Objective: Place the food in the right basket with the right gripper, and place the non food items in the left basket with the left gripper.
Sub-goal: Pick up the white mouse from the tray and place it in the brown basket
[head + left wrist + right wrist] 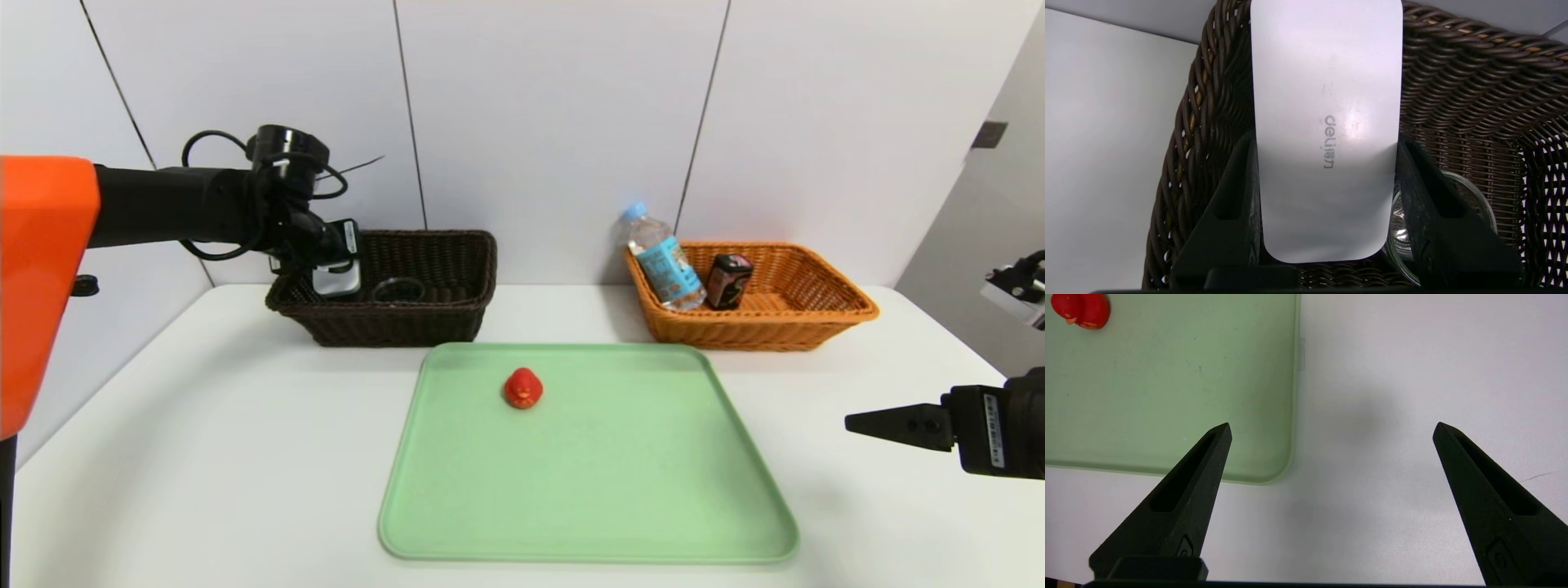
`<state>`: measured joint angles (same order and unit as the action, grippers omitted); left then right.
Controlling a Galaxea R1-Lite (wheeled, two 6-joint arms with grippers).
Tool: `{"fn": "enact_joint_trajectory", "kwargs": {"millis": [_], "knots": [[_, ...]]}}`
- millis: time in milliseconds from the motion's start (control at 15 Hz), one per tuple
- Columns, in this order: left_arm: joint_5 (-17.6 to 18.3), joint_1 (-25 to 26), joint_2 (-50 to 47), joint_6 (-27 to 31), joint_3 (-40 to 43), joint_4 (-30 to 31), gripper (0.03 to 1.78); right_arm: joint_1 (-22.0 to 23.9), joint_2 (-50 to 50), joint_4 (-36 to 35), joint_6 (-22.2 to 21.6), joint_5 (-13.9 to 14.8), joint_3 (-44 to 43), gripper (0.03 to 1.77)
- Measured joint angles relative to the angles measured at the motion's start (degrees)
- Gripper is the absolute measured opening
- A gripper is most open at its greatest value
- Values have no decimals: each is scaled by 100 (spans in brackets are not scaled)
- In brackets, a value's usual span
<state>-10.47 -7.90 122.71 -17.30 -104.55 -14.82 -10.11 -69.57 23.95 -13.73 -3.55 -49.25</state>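
The left end effector (1327, 143) is over the left part of the dark brown basket (400, 327), its fingers pressed against the two long sides of the white case (1327, 81), pinching it between them; the case is a flat oblong with rounded corners and grey "deli" lettering on its face, and in the head view it shows partly within the basket's rim. Just beside it, inside the same basket, lies the clear glass bowl (398, 290), partly hidden by one finger in the left wrist view. The red rubber duck (523, 388) sits on the green tray (588, 457), toward its far edge and left of the middle, and the tray lies on the white surface (204, 457) in front of both baskets. In the orange basket (759, 331), the water bottle (665, 261) leans at the left end with its light-blue cap up above the rim, and the small black box (728, 280) stands just beside it, a little tilted. The right end effector (1333, 424) is parked above the surface to the right of the tray, its fingers spread wide with nothing between them
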Motion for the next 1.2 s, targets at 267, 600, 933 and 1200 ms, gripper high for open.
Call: {"fn": "enact_joint_trajectory", "kwargs": {"millis": [267,600,933,1200], "knots": [[2,-34,5,-30,127,28,97,0,9,0,1,5,35,170],[6,-69,-166,-12,77,41,97,2,45,-4,9,-2,151,170],[-7,-78,-245,-33,146,28,108,0,65,0,11,-9,165,170],[0,-96,-206,-41,155,41,134,0,74,-1,6,-2,173,170]]}}
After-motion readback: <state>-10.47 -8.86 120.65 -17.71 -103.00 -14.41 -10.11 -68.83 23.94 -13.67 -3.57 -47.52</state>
